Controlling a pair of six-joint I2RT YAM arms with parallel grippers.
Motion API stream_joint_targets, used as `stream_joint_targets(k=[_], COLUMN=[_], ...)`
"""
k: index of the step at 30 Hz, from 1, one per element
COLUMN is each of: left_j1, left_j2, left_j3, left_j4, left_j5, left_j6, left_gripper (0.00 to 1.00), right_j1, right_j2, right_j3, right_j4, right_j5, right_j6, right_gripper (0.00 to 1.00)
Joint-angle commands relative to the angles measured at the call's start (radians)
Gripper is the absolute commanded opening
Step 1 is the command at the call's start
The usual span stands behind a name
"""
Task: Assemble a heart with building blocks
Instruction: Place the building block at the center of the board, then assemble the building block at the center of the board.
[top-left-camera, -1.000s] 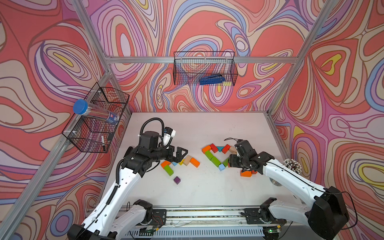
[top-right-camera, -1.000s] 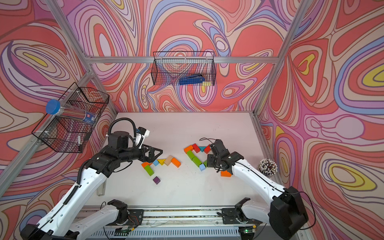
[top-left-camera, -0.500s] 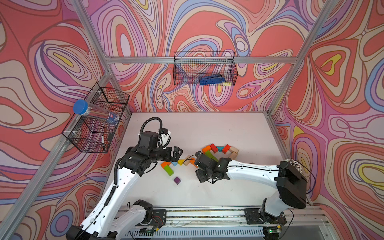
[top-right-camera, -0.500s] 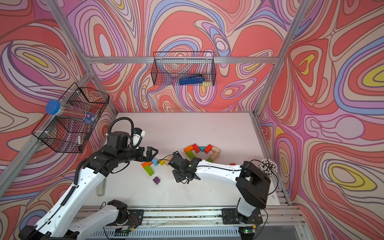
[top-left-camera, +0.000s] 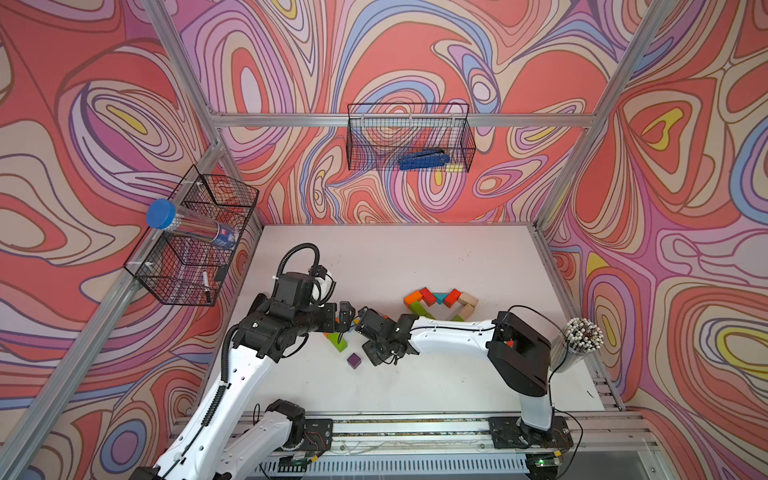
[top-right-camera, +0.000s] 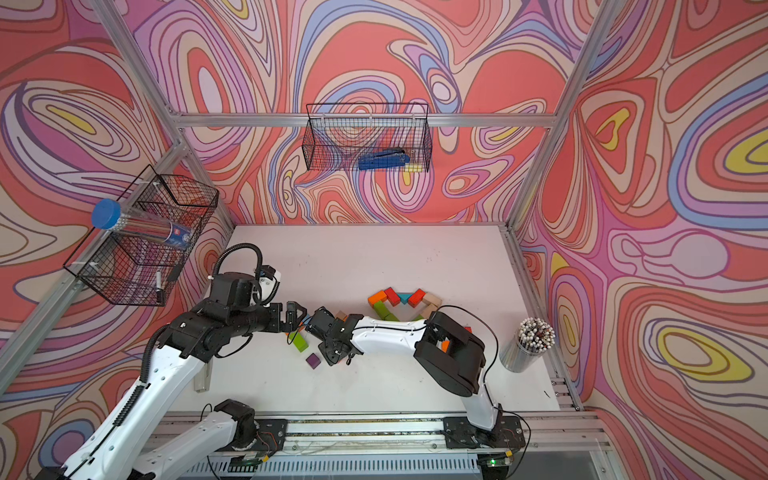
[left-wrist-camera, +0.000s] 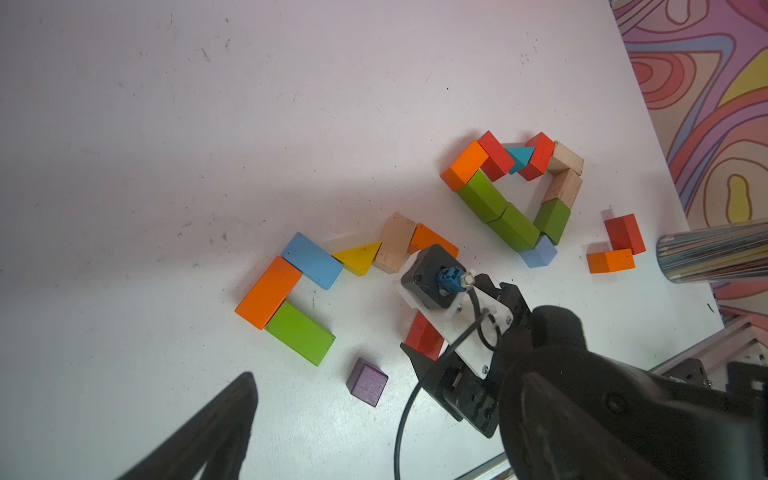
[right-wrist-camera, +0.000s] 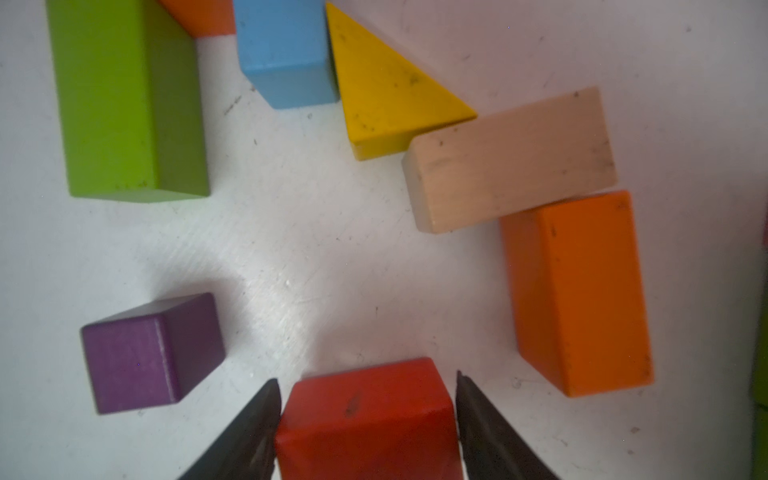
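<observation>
A heart outline of building blocks (top-left-camera: 440, 303) lies at mid-table: orange, red, teal, plain wood, green (left-wrist-camera: 484, 195) and light blue. Left of it lies a loose group: a blue brick (left-wrist-camera: 311, 259), a yellow triangle (right-wrist-camera: 386, 83), wooden, orange and green bricks, and a purple cube (top-left-camera: 353, 360). My right gripper (right-wrist-camera: 366, 376) points down beside the cube. It is open, with a red block (right-wrist-camera: 365, 419) on the table between its fingers and a thin gap on each side. My left gripper (top-left-camera: 347, 316) hovers open over the loose group, holding nothing.
A red block (left-wrist-camera: 625, 235) and an orange block (left-wrist-camera: 611, 261) lie right of the heart. A shiny cup of pencils (top-left-camera: 579, 340) stands at the table's right edge. Wire baskets hang on the back wall (top-left-camera: 409, 137) and the left wall (top-left-camera: 195, 241).
My right arm has swung from the heart's right side across to the loose group beside the purple cube, and its jaws have widened round the red block. The left arm has hardly moved.
</observation>
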Motion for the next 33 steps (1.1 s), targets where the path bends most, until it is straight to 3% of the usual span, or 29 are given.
stream_joint_targets(k=[1,5,12,20,23,33], left_j1=[0.002,0.003,-0.006,-0.076,-0.144,-0.355], left_j2=[-0.003,0.003,0.014,0.045,0.091,0.289], left_j3=[-0.012,-0.024,-0.103,-0.153,-0.150,-0.098], left_j4=[-0.027,-0.010,0.048,0.127,0.129,0.086], left_j5=[0.002,0.055,0.127,0.171,0.141,-0.041], left_j6=[-0.007,0.007,-0.046,-0.085,-0.092,-0.066], left_gripper=[0.98,0.98,0.93,0.91,0.88,0.69], right_j1=[0.003,0.003,-0.015,-0.167,-0.218,-0.296], right_j2=[0.003,-0.071,-0.294,-0.606,-0.683,-0.864], right_j3=[0.018,-0.018,-0.163,-0.325,-0.330,-0.366], right_j4=[-0.013,0.015,0.032,-0.014,-0.071,-0.147], right_j5=[-0.019,-0.048,-0.096,-0.299,-0.382,-0.469], right_j6=[-0.025,-0.032,-0.031,-0.038,-0.057,-0.074], right_gripper=[0.77,0.86,0.90,0.94,0.96,0.98])
